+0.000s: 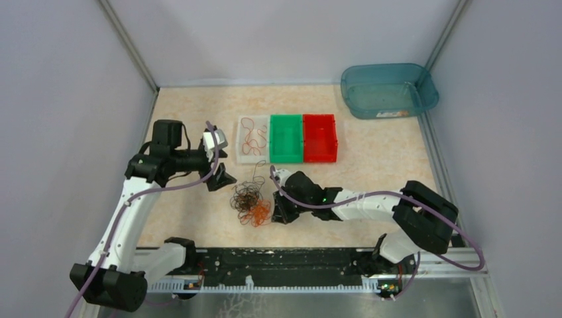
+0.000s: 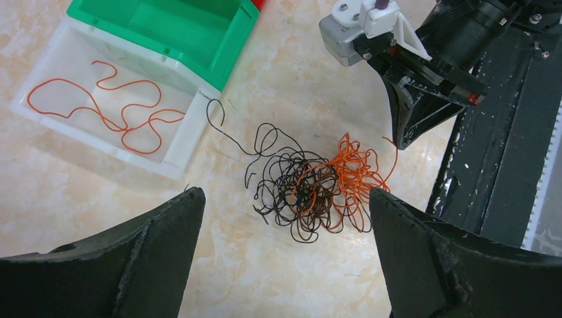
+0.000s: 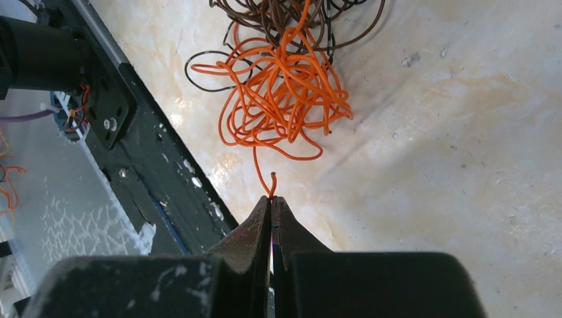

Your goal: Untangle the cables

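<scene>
While I stood watching, the right gripper [image 3: 272, 202] had its jaws clenched flat together, and the free end of one orange cable [image 3: 264, 173] seemed to be nipped right at their very tip, with only a small hook of wire showing above the pinch. That strand ran straight back into the tangle of cables [image 1: 250, 202], which lay on the tabletop [image 1: 371, 165] between the two arms, its orange loops bunched on the side nearer the right gripper and knitted into the dark brown and black curls beyond. The left gripper [image 2: 283, 193] hung above the heap with its jaws released and spread wide, touching nothing. One orange wire [image 2: 126, 112] lay alone in the white bin [image 2: 179, 149], beside the green bin [image 1: 285, 138] and the red bin [image 1: 320, 138]. To my eye the hold looked the weak point: so little wire sat in the pinch that a firm tug could slip it free. If the grip did hold, I judged that a pull could drag the whole clump along, since nothing pinned the dark strands down, or draw the orange loops tighter around them. The black rail [image 3: 152, 179] sat close by the heap, and a loose loop might snag there.
</scene>
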Controlling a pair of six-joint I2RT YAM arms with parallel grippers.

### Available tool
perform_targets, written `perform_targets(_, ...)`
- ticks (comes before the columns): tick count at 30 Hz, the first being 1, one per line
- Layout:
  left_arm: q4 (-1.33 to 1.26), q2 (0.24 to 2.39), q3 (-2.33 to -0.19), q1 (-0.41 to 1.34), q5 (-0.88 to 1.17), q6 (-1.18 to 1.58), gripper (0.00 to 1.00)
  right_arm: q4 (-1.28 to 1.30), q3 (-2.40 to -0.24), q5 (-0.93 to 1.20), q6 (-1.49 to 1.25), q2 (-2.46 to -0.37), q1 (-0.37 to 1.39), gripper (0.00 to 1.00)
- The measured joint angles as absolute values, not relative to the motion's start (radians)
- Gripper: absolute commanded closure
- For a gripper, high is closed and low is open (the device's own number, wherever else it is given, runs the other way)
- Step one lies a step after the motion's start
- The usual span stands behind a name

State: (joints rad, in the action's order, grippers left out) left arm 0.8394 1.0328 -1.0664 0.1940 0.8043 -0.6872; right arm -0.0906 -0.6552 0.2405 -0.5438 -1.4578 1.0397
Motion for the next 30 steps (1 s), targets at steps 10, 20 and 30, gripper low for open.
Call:
perform_targets(10, 0.839, 0.999, -1.03, 0.194, 0.803, -0.694, 0.01, -0.027, -0.691, 0.154, -0.482, -1.384, 1.04, 1.0)
perform_targets(20, 0.839, 0.979, -1.025, 0.194, 0.843, -0.624, 0.01, 0.012, -0.815, 0.119, -0.457, -1.227, 1.04, 1.0)
perform_targets(30, 0.838, 0.88, -1.01, 0.194, 0.975, -0.599, 0.0, -0.044, -1.015, 0.164, -0.472, -1.192, 1.04, 1.0)
